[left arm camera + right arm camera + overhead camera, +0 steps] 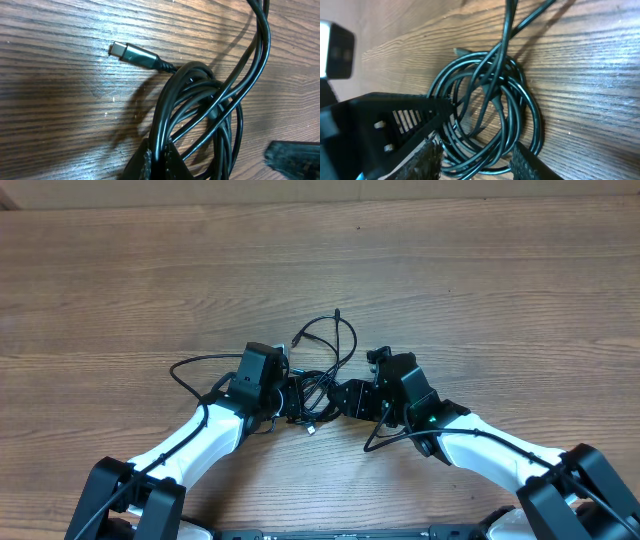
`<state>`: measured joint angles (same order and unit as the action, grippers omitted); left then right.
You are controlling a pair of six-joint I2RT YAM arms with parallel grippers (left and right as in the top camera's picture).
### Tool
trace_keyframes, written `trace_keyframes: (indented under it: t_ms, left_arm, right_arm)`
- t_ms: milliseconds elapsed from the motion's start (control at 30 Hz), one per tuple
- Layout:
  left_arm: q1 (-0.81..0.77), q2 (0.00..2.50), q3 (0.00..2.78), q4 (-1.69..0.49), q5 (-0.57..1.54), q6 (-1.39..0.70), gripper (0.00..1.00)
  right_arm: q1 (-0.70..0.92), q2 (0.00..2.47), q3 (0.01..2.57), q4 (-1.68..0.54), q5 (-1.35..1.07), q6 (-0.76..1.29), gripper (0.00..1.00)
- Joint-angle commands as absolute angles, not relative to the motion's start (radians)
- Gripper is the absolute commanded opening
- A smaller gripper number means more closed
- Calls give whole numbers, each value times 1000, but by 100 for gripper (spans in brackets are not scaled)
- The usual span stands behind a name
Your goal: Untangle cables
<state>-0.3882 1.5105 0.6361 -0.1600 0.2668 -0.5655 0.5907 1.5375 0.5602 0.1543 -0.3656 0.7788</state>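
Trouble shows from above first: your left gripper point(290, 392) and right gripper point(346, 396) meet nose to nose over the cables point(318, 375). These lie in the middle of the table point(480, 270) as a tight dark knot between the two tips. Loose loops fan toward the far side, and one tail ends in a pale tip nearer the arm bases. With the tips this near each other, any sideways pull risks a knock between fingers. You cannot tell from up here whether either pincer is parted.

Left wrist view: the left gripper looks closed on a few strands at the coil's near edge — the cords run straight down into its pinched tips. If you haul now, I judge the whole coil drags along rather than opening, since several turns lie stacked through one another. The grey-sleeved plug point(132, 53) lies flat on the wood just beside the coil. Pulled back through a loop, its shoulder could catch and cinch the knot.

Right wrist view: the right gripper stands partly open, holding nothing — its ribbed pads point(427, 161) straddle the coil's lower rim. Close there and you likely pinch many strands at once, locking the tangle. The cords look thin, glossy, black and springy, wound in several round turns with two strands crossing over the top.
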Motion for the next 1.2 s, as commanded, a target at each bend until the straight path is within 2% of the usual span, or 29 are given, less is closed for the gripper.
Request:
trace_keyframes:
  t_ms: [0,200,400,500,633,800,933,1167]
  left_arm:
    - [-387,1516,656,-157,289,-538,4]
    - [-387,1516,656,-157,289,-538,4]
    - [-387,1516,656,-160,291,-538,4]
    - [-387,1516,656,-152,343,-538,4]
    - [-387,1516,656,-153,360,-538,4]
    - [-385,1516,656,-152,345,-557,4]
    - [-385,1516,656,-153,261,-711,4]
    - [-385,1516,656,-153,127,-957,4]
  right_arm:
    - [628,1598,578,184,-358,815,43]
    - [640,1689,578,274,-315,939,39]
    - [640,1708,578,302,-314,957,22]
    - [640,1725,578,301,-314,983,19]
    - [640,1747,578,302,-315,1026,4]
    - [627,1731,578,305,-422,1002,4]
    - [595,1651,578,278,-562,905,4]
    - [595,1450,577,84,-571,805,4]
